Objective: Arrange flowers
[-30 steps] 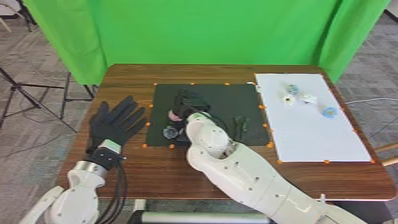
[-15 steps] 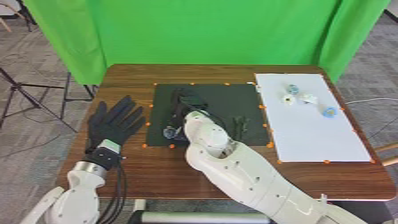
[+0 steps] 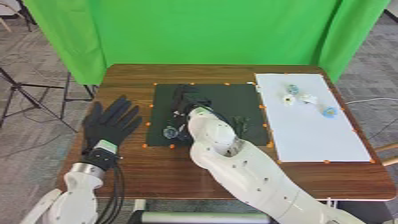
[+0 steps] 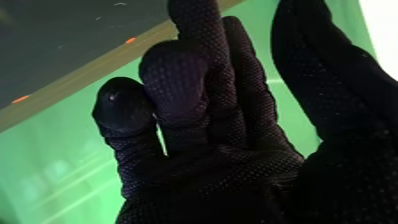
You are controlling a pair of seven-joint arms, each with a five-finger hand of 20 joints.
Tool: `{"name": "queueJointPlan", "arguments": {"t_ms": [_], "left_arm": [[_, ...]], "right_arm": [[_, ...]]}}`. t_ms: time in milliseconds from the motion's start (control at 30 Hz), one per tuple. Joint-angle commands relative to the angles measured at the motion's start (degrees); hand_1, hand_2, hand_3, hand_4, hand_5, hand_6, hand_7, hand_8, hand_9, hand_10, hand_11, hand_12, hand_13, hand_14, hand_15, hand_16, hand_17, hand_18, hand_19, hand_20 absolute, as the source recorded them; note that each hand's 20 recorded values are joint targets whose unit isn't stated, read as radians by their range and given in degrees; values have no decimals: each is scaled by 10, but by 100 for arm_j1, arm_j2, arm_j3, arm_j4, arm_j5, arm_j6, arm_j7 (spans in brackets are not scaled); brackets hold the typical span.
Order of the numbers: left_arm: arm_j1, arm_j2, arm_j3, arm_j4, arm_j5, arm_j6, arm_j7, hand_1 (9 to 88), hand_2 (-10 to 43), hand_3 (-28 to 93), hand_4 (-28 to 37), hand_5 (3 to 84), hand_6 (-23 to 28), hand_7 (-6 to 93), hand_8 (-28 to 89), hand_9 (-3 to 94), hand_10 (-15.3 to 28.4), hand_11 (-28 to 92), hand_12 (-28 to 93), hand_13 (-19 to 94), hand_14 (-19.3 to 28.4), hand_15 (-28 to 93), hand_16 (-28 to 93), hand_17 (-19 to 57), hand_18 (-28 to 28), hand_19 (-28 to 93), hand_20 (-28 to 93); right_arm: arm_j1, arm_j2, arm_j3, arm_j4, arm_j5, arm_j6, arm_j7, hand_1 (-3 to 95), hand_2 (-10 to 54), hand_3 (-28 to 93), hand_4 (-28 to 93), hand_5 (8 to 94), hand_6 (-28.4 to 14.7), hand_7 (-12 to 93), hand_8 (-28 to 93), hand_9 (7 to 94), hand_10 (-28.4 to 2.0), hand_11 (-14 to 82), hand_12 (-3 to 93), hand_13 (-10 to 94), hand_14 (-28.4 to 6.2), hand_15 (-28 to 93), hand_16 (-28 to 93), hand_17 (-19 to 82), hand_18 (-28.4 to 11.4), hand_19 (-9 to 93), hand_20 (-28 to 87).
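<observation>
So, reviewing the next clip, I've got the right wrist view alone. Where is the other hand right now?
Observer: In the head view, the left hand is left of the dark mat, fingers spread.
Operator: And are there any flowers on the right?
Observer: Yes, two white flowers and a blue flower are on the white sheet.
Operator: Is the right hand over that sheet too?
Observer: No, it is over the dark mat, left of the sheet.
</observation>
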Motion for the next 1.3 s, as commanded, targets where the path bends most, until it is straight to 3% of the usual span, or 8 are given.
{"name": "queueJointPlan", "arguments": {"t_ms": [33,133,267,600,800,867,1133,1300], "left_arm": [[255,-133,-219,-26,-7,-32,200,246,146,690,-283,381,56,153,-108,320,116,172,88,230,124,323,-85,-54,141,334,91],[355,-110,-327,-76,-71,-28,301,246,146,690,-283,379,55,148,-107,322,115,168,85,231,119,312,-87,-54,141,334,91],[775,-51,-648,-287,-101,86,518,245,145,691,-283,379,55,147,-105,322,114,167,84,231,117,308,-84,-54,141,334,91],[1207,81,-1175,-486,-220,134,1060,238,177,613,-283,378,50,134,-105,322,110,148,73,237,111,284,-87,-54,142,332,92],[1186,107,-1172,-493,-234,156,1213,221,178,638,-283,377,49,133,-104,320,107,146,72,236,110,283,-84,-54,142,332,93],[1169,111,-1086,-521,-315,315,1394,223,178,636,-283,377,48,133,-103,319,107,145,72,236,110,284,-83,-54,143,332,93],[1035,47,-891,-479,-226,177,1212,227,174,640,-283,381,49,138,-106,326,109,151,73,242,113,291,-85,-53,143,332,93],[1258,61,-919,-601,-440,457,1444,234,174,632,-283,379,49,140,-104,317,111,148,73,240,115,296,-83,-52,142,330,93]], "right_arm": [[-454,895,1061,-1254,362,-1194,303,423,-92,780,-239,534,-75,125,-89,671,-174,241,210,699,-119,677,337,424,-236,930,351],[-620,1304,1243,-1620,185,-962,389,426,-94,779,-241,529,-78,121,-89,631,-182,196,189,686,-123,684,321,413,-238,929,330],[-877,1770,1629,-2054,224,-1125,553,441,-95,778,-253,523,-78,120,-88,595,-189,174,183,663,-126,691,308,396,-242,927,319],[-2306,2386,2845,-2492,-623,214,476,481,-95,806,-281,500,-65,139,-94,531,-160,137,160,676,-111,751,298,417,-227,932,392],[-2552,2634,3283,-2442,-475,-29,869,468,-95,806,-282,472,-67,139,-100,469,-160,104,145,664,-110,754,300,408,-220,931,388],[-2668,2601,3380,-2399,-527,-94,870,458,-95,811,-283,435,-80,133,-96,418,-179,97,142,651,-114,758,298,400,-222,931,377],[-2836,2727,3816,-2151,-608,-34,1333,441,-95,812,-283,384,-101,111,-85,339,-198,95,128,621,-128,769,280,383,-229,925,354],[-2415,2652,3731,-1360,-415,293,1463,448,-95,820,-283,357,-107,109,-85,321,-205,94,122,621,-128,771,273,385,-228,925,344]]}}
